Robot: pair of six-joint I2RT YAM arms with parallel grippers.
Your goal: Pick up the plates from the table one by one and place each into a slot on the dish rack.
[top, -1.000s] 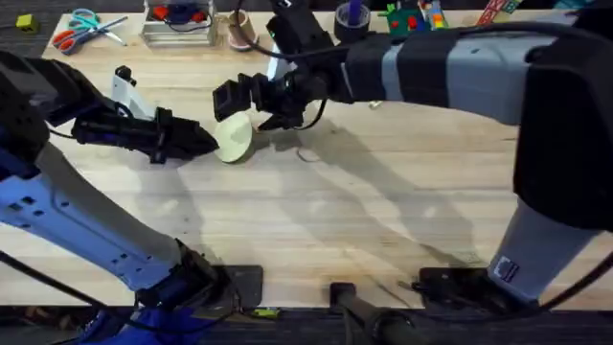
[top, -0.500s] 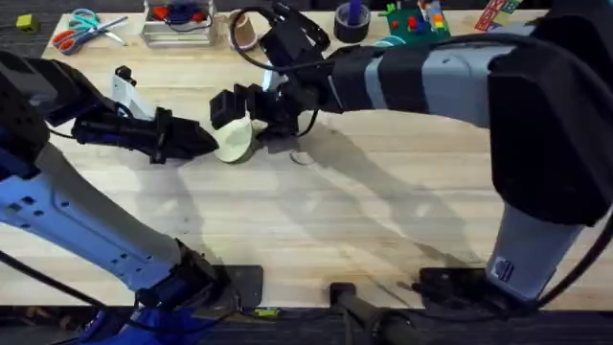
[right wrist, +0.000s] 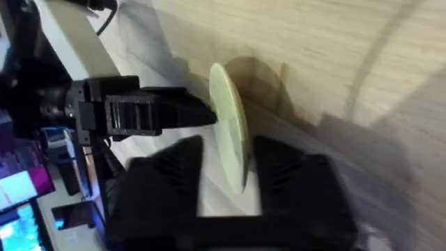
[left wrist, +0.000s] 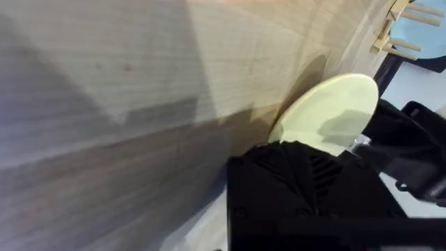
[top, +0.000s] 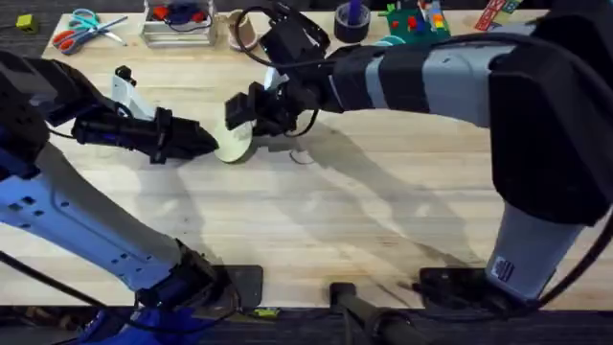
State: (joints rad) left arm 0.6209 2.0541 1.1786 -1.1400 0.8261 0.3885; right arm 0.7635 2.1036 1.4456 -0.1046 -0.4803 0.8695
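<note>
The pale yellow-green plate [top: 234,144] stands on its edge on the desk [top: 316,220], left of the middle and towards the far side. The desk is a broad top of long pale planks with visible grain. Along its far edge, from left to right, lie scissors [top: 81,29], a clear tray [top: 177,29], a dark tape roll [top: 351,19] and some small coloured pieces [top: 412,19].

There are two plates, one dish rack and two claws. The left claw [top: 206,142] reaches in low from the left and its tip meets the left side of the yellow-green plate; I cannot tell whether it grips the rim or only rests against it.

The right claw [top: 247,113] comes across from the right and sits just on the far right side of the same plate. In the right wrist view its jaws are spread, one finger [right wrist: 171,171] on each side of the upright plate with the plate's edge between them, and a gap is visible on both sides.

In the left wrist view, the dish rack [left wrist: 391,38], with thin light-wood slats, stands just beyond the yellow-green plate. The light blue plate [left wrist: 425,28] is upright among its slats.
</note>
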